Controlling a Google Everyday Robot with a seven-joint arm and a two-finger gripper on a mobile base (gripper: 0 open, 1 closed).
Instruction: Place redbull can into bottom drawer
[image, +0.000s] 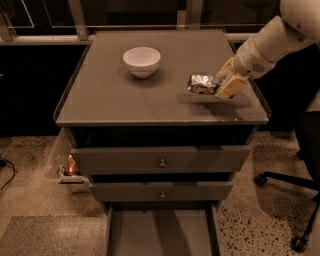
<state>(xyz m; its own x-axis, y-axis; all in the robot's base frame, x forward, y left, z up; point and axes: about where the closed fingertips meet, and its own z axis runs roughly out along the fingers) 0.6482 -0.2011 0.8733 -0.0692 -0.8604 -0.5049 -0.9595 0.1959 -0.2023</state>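
Redbull can held in the hand just above the bench, bottom drawer pulled out below.
Toward the left of the grey bench (100, 100) sits a white bowl (142, 61). Down at floor level the bottom drawer (160, 232) stands open under two knobbed drawers (161, 161). Further right the crinkled silver redbull can (201, 83) is held on its side just above the bench, and the hand (226, 84) is closed on its right end.
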